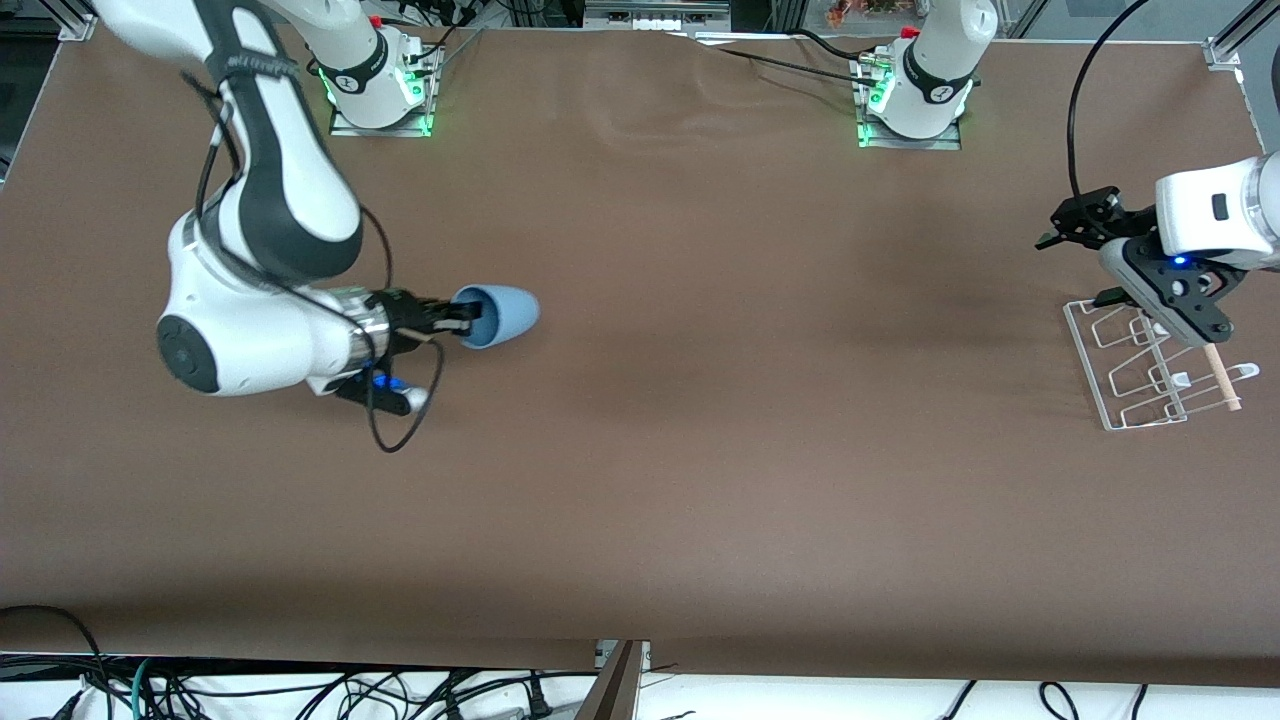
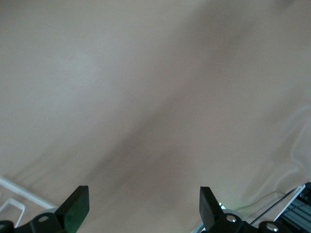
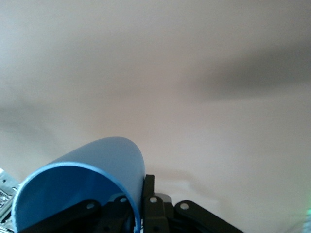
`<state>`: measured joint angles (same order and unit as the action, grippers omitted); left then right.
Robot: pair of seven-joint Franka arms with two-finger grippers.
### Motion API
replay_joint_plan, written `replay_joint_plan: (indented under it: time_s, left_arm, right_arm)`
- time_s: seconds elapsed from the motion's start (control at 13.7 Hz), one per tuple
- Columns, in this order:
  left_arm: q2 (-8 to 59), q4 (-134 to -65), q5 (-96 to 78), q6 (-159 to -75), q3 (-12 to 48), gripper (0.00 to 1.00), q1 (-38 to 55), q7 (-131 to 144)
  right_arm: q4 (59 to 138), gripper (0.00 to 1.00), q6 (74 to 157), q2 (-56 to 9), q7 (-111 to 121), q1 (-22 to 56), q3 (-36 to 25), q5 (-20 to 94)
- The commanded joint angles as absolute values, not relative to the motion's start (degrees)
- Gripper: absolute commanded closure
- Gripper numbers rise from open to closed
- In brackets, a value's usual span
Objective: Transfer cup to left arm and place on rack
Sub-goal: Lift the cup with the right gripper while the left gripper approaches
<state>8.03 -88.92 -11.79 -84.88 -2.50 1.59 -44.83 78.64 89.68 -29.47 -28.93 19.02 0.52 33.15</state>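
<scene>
The light-blue cup [image 1: 505, 315] is held on its side above the brown table toward the right arm's end, mouth toward the gripper. My right gripper [image 1: 468, 322] is shut on the cup's rim, one finger inside and one outside. In the right wrist view the cup [image 3: 92, 170] fills the lower corner, with the gripper [image 3: 138, 206] pinching its wall. My left gripper [image 1: 1064, 222] is open and empty, up beside the white wire rack [image 1: 1140, 385] at the left arm's end. In the left wrist view its gripper [image 2: 144, 206] has its fingers wide apart over bare table.
The rack's pale wooden dowel [image 1: 1222, 376] lies along its side nearest the table's end. A corner of the rack [image 2: 19, 193] shows in the left wrist view. The two arm bases [image 1: 380, 90] [image 1: 915, 100] stand along the table's edge farthest from the front camera.
</scene>
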Motion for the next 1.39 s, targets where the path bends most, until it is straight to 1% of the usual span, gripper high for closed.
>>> replay_joint_plan:
  time_s: [0.0, 0.22, 0.36, 0.44, 0.66, 0.95, 1.02, 1.09, 1.31]
  left_arm:
    - [7.47, -90.18, -13.36, -88.67, 1.48, 0.0, 1.23, -50.96]
    - [7.38, -90.18, -18.7, -92.28, 5.0, 0.0, 1.23, -54.92]
    - [7.56, -90.44, -22.05, -93.77, 6.41, 0.0, 1.23, -57.47]
    - [7.73, -92.44, -22.84, -95.87, 7.72, 0.0, 1.23, -60.26]
    - [7.12, -100.35, -27.06, -100.88, 10.1, 0.0, 0.09, -71.75]
    - [7.12, -108.97, -37.42, -106.33, 10.19, 0.0, -0.53, -86.37]
    - [6.86, -109.07, -38.66, -106.52, 10.89, 0.0, -0.61, -87.44]
    - [5.99, -109.07, -38.85, -106.52, 12.73, 0.0, -1.05, -87.45]
    - [4.14, -108.63, -39.11, -106.7, 18.35, 0.0, -2.02, -85.96]
  right_arm:
    - [76.82, 1.0, 95.85, -29.88, -40.73, 27.74, 0.09, 36.81]
    - [76.82, 1.0, 103.78, -30.85, -49.9, 35.66, 0.09, 39.18]
    - [76.82, 1.0, 106.07, -30.94, -51.67, 38.66, 0.09, 42.35]
    - [76.82, 1.0, 107.39, -31.02, -52.38, 39.28, 0.09, 43.23]
    - [75.33, 1.0, 109.86, -30.94, -54.4, 39.29, 0.09, 45.61]
    - [73.74, 1.0, 109.95, -30.94, -53.79, 38.76, -0.09, 48.52]
    - [73.74, 1.0, 110.39, -31.02, -53.7, 38.85, 0.0, 48.52]
    - [73.83, 1.0, 111.78, -31.03, -53.7, 38.85, 0.0, 48.78]
    - [73.83, 1.0, 112.24, -31.03, -53.53, 38.41, -0.09, 51.41]
